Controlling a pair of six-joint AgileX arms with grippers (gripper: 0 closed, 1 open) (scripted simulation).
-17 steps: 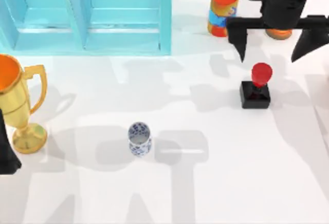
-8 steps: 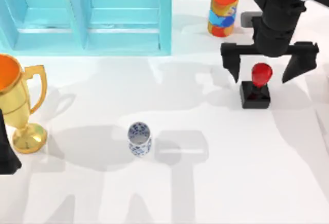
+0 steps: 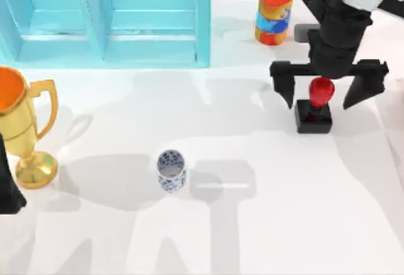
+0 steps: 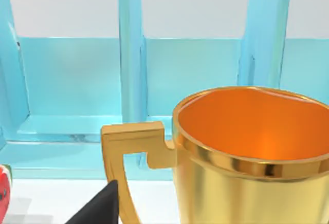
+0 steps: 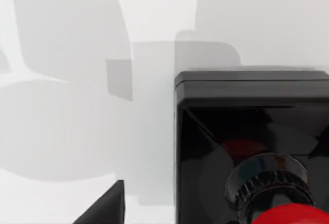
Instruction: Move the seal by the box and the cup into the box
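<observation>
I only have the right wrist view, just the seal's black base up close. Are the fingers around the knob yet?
Observer: From the top view, the right gripper is open, one finger on each side of the red knob of the seal, with gaps showing.
Operator: Where's the cup?
Observer: The cup stands upright by itself, well to the left of the seal and lower in the top view.
Operator: And the box?
Observer: The box is at the table's back left, beyond the left gripper, which is parked beside a gold trophy.
</observation>
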